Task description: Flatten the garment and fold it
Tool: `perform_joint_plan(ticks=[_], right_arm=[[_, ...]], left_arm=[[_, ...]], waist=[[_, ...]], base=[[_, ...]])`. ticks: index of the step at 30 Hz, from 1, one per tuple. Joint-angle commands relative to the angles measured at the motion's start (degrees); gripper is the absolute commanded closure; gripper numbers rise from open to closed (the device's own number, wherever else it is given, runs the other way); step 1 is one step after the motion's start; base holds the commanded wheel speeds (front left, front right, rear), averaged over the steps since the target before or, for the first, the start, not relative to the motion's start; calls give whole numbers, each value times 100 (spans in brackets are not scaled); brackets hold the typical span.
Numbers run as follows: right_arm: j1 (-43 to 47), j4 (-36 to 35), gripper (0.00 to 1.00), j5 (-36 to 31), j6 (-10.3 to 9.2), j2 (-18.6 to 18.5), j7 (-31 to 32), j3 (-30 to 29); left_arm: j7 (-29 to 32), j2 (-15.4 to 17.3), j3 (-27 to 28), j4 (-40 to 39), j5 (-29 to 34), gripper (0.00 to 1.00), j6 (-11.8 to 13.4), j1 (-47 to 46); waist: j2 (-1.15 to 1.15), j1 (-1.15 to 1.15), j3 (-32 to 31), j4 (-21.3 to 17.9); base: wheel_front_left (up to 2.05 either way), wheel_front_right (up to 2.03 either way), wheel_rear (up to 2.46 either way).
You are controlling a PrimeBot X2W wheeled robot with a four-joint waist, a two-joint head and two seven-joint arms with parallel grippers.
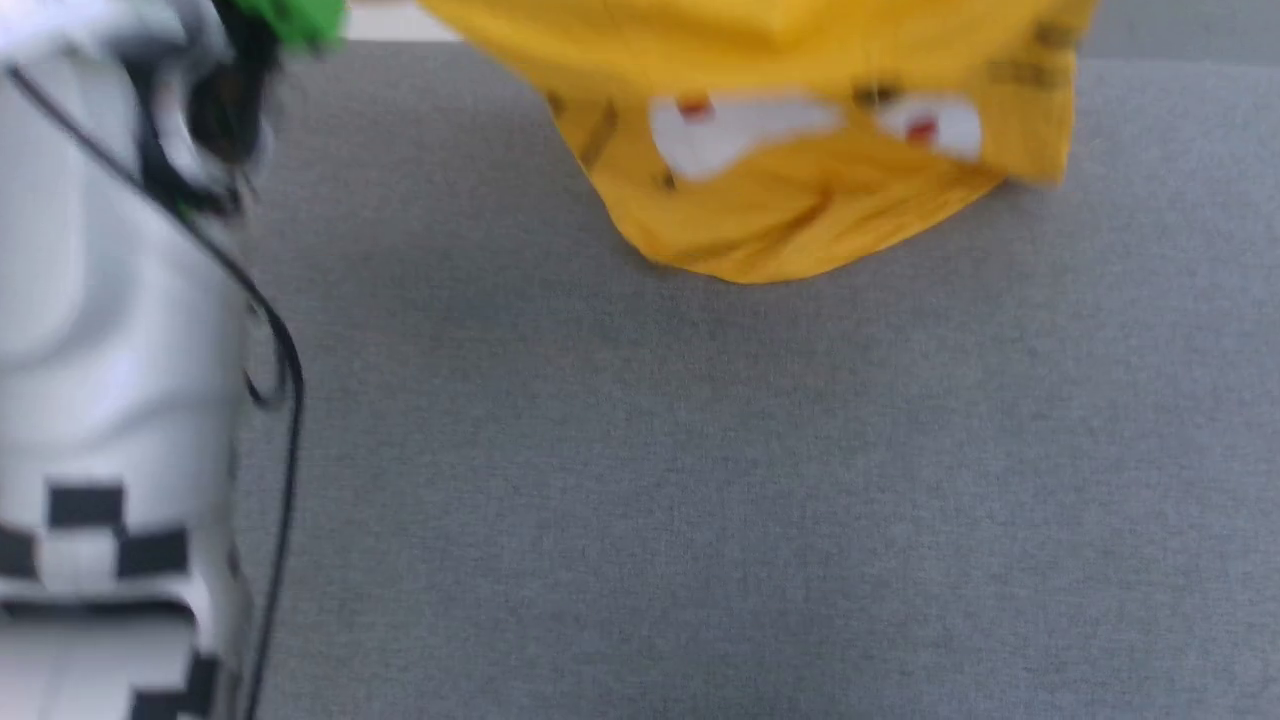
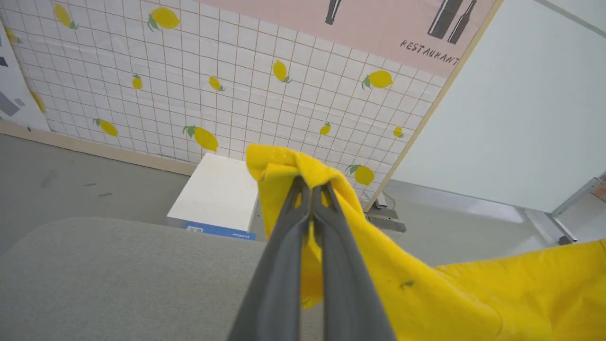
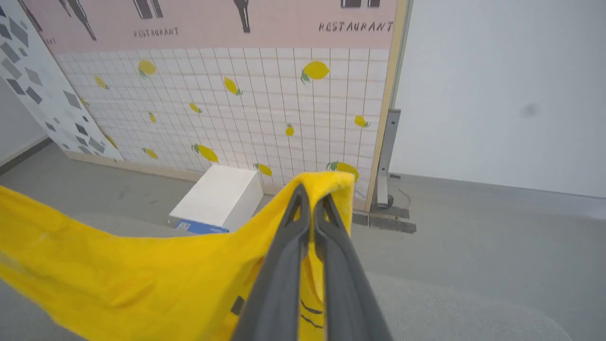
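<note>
Left pincer (image 2: 311, 187): my fingers are pressed together on a bunched edge of the shirt (image 2: 473, 298). The cloth wraps over the tips.
Right pincer (image 3: 310, 196): clamped tight as well, on another bunched edge of the shirt (image 3: 118, 279), which folds over the tips.
Shirt, place: it hangs at the table's (image 1: 700, 500) far edge, right of the middle, and runs out past the top of the head view.
Shirt, long axis: stretched side to side between my two pincers, along the far edge, sagging in between.
Shirt, facing: the printed side (image 1: 800, 220) is turned toward my head, showing white patches, red dots and dark strokes. The rounded lower fold points down toward the near edge.
Contact: the view is blurred, so I cannot tell whether that fold rests on the table.
Forearm (image 1: 100, 350): pale, over the left edge.
Beyond the table: a white box (image 2: 218, 192) sits on the floor by a lemon-print wall (image 2: 189, 85).
</note>
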Motion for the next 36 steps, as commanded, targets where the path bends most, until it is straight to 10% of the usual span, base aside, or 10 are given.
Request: perform_joint_plan(ticks=[1,19,36], right_arm=[[-397,198,100,-166,-8,99,-222,1],[-3662,2681,100,-1247,-8,958,-3148,-559],[-1047,2806,100,669,-8,10,-3422,1199]], left_arm=[[-87,66,-11,212,141,100,29,-367],[-2702,283,103,1389,875,100,111,-3194],[-3518,-27,299,2585,140,100,-630,-1154]], waist=[[0,0,346,-119],[0,0,1274,-242],[0,0,-203,238]], base=[[0,0,0],[0,0,0],[0,0,0]])
